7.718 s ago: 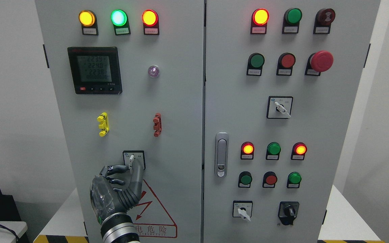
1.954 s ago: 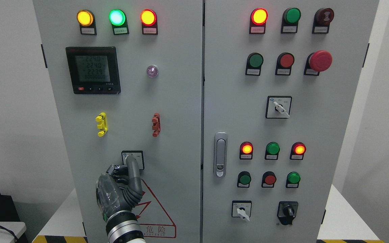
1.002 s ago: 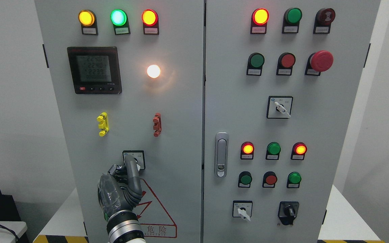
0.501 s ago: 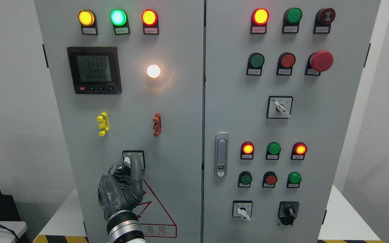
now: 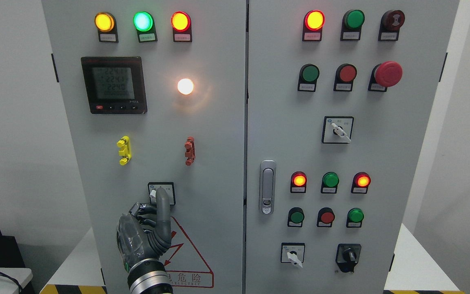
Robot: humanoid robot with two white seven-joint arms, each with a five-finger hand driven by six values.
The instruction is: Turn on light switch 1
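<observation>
The left hand (image 5: 145, 232) entered the head view from the bottom edge, left of centre, with its metal wrist cuff at the 6 o'clock end and the palm rising toward 12 o'clock. One finger (image 5: 162, 204) was extended nearly upright, its tip lying over the lower part of light switch 1 (image 5: 161, 192), a small black-framed rotary selector on the left cabinet door (image 5: 214, 163). The remaining fingers were curled in toward the palm at the 9 o'clock side of the extended finger, close to the switch's white lever; whether they were touching the lever could not be determined. The hand gripped nothing that could be seen. The right hand was out of view.

Light switch 1 was located in the lower part of the left door, at 12 o'clock from the red triangular warning sign (image 5: 188, 261), which the hand partly covered. At 12 o'clock from the switch, well apart, the round lamp (image 5: 185, 86) glowed bright white and cast a warm halo on the panel. The digital meter (image 5: 114, 85) sat at 9 o'clock from the lamp. A yellow clip (image 5: 124, 150) and a red clip (image 5: 189, 150) were mounted between the meter row and the switch.

On the right cabinet door (image 5: 402, 163), the door handle (image 5: 267, 186) stood at 3 o'clock from the switch, and the red mushroom button (image 5: 388, 73) sat near the upper right
</observation>
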